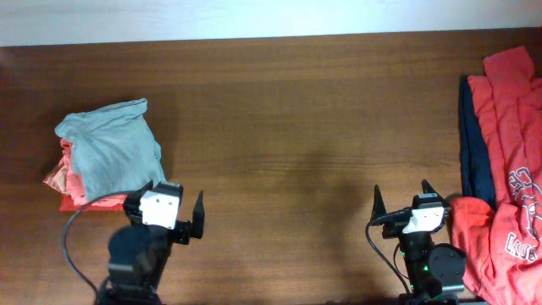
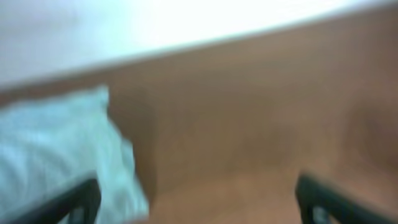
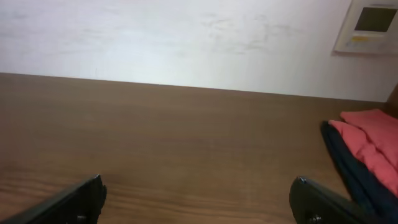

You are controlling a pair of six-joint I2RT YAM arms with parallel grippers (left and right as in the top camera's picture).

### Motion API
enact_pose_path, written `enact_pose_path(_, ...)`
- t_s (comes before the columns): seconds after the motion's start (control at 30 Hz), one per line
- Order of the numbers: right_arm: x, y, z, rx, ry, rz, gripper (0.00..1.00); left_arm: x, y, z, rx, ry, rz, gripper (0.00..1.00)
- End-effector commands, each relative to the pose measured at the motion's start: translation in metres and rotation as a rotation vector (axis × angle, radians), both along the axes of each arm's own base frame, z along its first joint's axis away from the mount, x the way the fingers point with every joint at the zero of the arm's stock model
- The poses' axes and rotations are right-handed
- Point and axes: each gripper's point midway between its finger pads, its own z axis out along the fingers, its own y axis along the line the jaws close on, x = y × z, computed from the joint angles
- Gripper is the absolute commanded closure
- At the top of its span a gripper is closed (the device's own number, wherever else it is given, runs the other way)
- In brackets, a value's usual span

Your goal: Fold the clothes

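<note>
The grey-blue shirt (image 1: 110,148) lies folded at the left of the table (image 1: 296,127), on top of a coral stack (image 1: 66,180) whose edges show at its left side. At the right edge a loose coral heap (image 1: 508,93), including a printed shirt (image 1: 521,220), lies beside a navy shirt (image 1: 474,144). The left end effector (image 1: 167,203) sits just beside the grey-blue shirt's near corner, fingers apart and empty; the right end effector (image 1: 403,199), likewise apart and empty, sits near the heap's left side.
</note>
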Motion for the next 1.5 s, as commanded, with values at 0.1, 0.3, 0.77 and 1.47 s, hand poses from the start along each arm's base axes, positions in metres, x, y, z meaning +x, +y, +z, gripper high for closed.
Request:
enact_pose_path(0.1, 0.0, 0.0, -0.002, 0.004, -0.001, 0.0, 0.01, -0.001, 0.001, -0.003, -0.035, -0.25, 0.006, 0.01)
enact_pose_path(0.3, 0.0, 0.0, -0.002, 0.004, -0.001, 0.0, 0.01, -0.011, 0.003, 0.004, -0.051, -0.354, 0.006, 0.01)
enact_pose_path(0.77, 0.0, 0.0, -0.002, 0.004, -0.001, 0.0, 0.02, -0.011, 0.008, -0.023, -0.032, -0.244, 0.028, 0.01)
enact_pose_path(1.47, 0.0, 0.0, -0.002, 0.004, -0.001, 0.0, 0.01, -0.011, 0.008, -0.023, -0.032, -0.244, 0.028, 0.01)
